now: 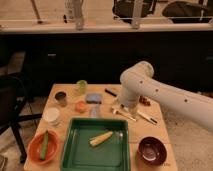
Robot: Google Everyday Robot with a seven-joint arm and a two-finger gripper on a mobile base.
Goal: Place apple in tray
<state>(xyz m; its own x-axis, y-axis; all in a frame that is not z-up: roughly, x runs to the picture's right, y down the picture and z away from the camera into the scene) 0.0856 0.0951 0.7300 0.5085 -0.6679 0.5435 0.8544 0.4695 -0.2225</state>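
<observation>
The apple (81,106) is a small orange-red round fruit on the wooden table (161,131), just behind the tray's far left corner. The tray (80,150) is large, green and rectangular, at the front middle of the table, with a yellow corn-like piece (101,138) lying in it. My white arm reaches in from the right and bends down over the table's back right part. Its gripper (121,107) hangs well above the table, to the right of the apple and behind the tray's far right corner. It is apart from the apple.
An orange bowl (42,147) with a green item sits front left and a dark maroon bowl (151,150) front right. A white cup (51,116), dark cup (61,97), yellow-green cup (82,86) and blue sponge (93,97) stand at the back left. Utensils (145,117) lie near the gripper.
</observation>
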